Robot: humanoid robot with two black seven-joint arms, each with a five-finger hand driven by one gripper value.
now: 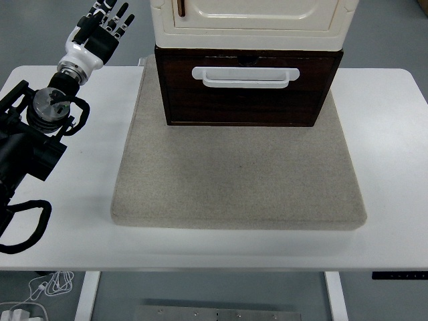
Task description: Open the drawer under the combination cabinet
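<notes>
A cream combination cabinet (251, 17) stands at the back of a grey mat, its upper part cut off by the top edge. Under it is a dark brown wooden drawer (241, 100) with a white bar handle (245, 77) across its front. The drawer front sits flush under the cabinet. My left hand (107, 23) is raised at the upper left, well to the left of the drawer, with its fingers spread and nothing in them. The right arm does not show.
The grey felt mat (237, 177) covers the middle of the white table (394, 167). My black left arm (33, 134) and a looped cable lie along the left edge. Cables hang below the table's near edge at the bottom left.
</notes>
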